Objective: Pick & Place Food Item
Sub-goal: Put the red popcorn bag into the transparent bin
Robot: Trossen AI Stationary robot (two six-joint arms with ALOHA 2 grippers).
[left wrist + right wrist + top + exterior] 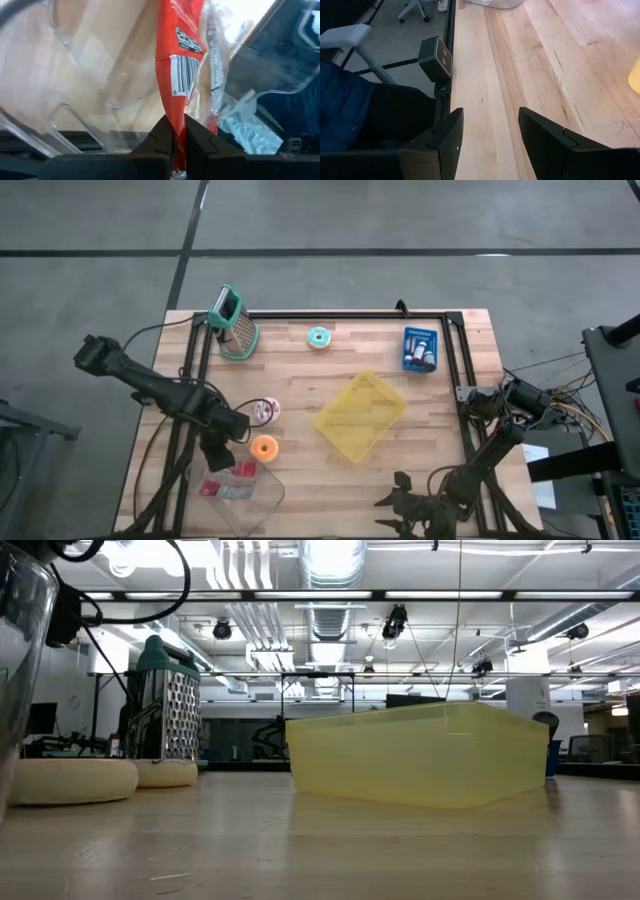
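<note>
A red snack packet (175,55) with a barcode hangs between the shut fingers of my left gripper (175,137), over a clear plastic container (258,498) at the table's near left. In the high view the packet (240,471) reaches into that container from my left gripper (219,454). An orange donut (264,447) lies just beyond the container, a pink-and-white one (266,410) farther back. My right gripper (490,132) waits open above the near edge of the table (392,494). My left gripper pinches the packet's red end (175,131) between its two fingers, which slant down from the table's left. The packet hangs below them, inside the clear container's walls. Whether its lower end rests on the container's bottom I cannot tell.
A yellow tub (360,416) stands mid-table. At the far edge are a teal-handled grater (232,322), a teal donut (319,337) and a blue basket (420,348). A small camera (436,57) is fixed at the near edge. Bare wood lies between tub and right arm.
</note>
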